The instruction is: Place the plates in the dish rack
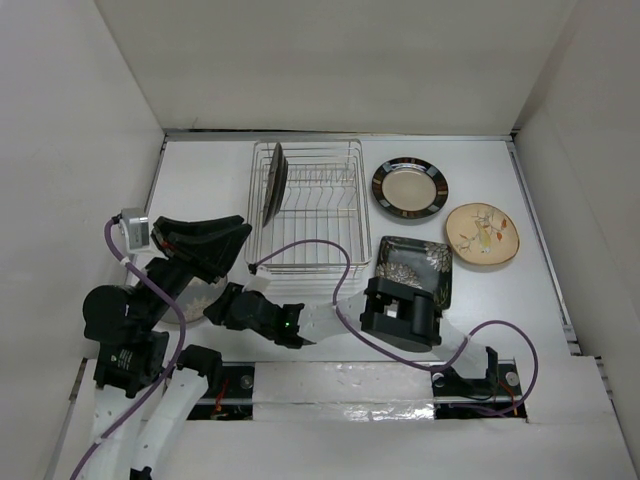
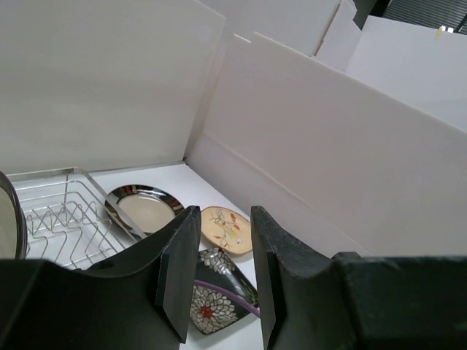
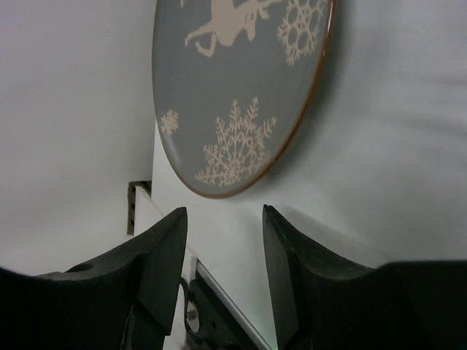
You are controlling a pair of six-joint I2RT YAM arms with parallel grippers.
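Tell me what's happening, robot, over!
Both open, empty: left gripper, right gripper. One dark plate upright in the dish rack. Four more lie on the table. Partly under the right arm: the black square plate.

Lab test cell: white panel walls (image 1: 340, 60), white table (image 1: 200, 170), purple cable (image 1: 308, 243).

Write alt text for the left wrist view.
The left gripper, jaws open and empty, fills the foreground. Beyond them lie a black square flower plate, a cream floral plate and a dark-rimmed cream plate, with the wire dish rack at left.
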